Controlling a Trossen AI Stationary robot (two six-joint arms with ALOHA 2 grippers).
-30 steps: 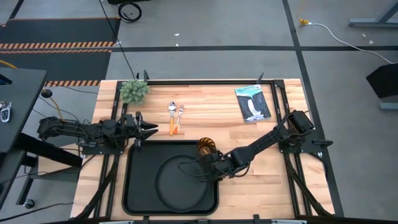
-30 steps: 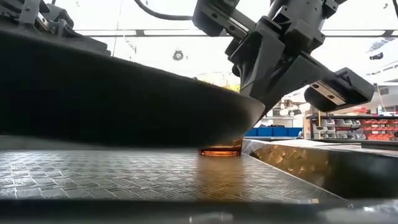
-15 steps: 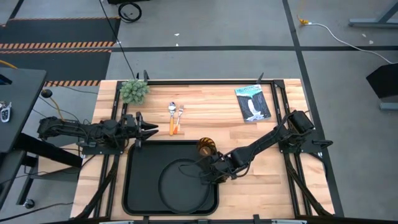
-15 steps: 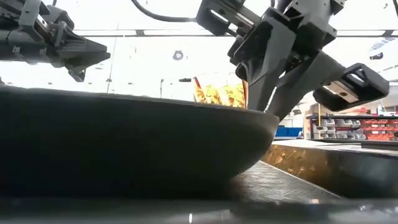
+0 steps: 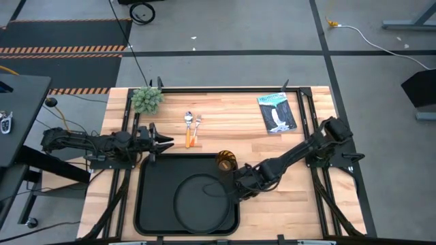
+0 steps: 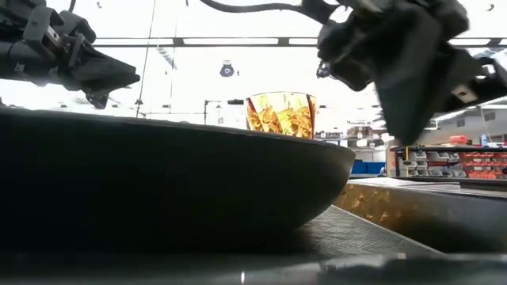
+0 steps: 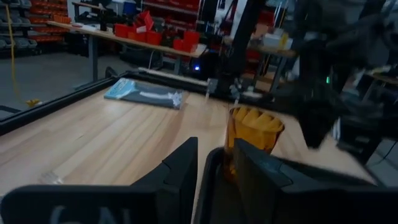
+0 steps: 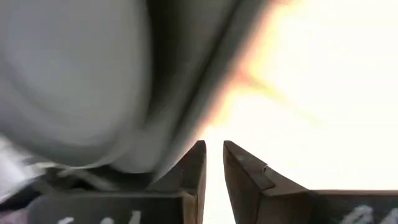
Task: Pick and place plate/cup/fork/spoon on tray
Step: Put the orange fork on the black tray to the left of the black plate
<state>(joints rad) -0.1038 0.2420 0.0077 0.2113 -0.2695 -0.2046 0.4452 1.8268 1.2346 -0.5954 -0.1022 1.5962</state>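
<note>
The round black plate (image 5: pixel 197 204) lies flat in the right half of the black tray (image 5: pixel 144 197) and fills the low view (image 6: pixel 158 182). My right gripper (image 5: pixel 236 192) stands just off the plate's right rim, narrowly open and empty (image 8: pixel 212 168). The amber cup (image 5: pixel 225 161) stands upright in the tray's far right corner (image 6: pixel 281 115). The spoon (image 5: pixel 189 129) and the fork (image 5: pixel 196 131) lie side by side on the table beyond the tray. My left gripper (image 5: pixel 167 142) waits at the tray's far left corner, narrowly open.
A green plant-like tuft (image 5: pixel 146 99) sits at the table's far left. A booklet (image 5: pixel 277 113) lies at the far right. The tray's left half is bare. The tray's raised right wall (image 6: pixel 412 210) runs beside the plate.
My right gripper has lowered the tilted plate until it lies flat in the tray. It has then come off the plate's right rim and drawn back up and toward the table's right edge. The plate stays where it was set.
</note>
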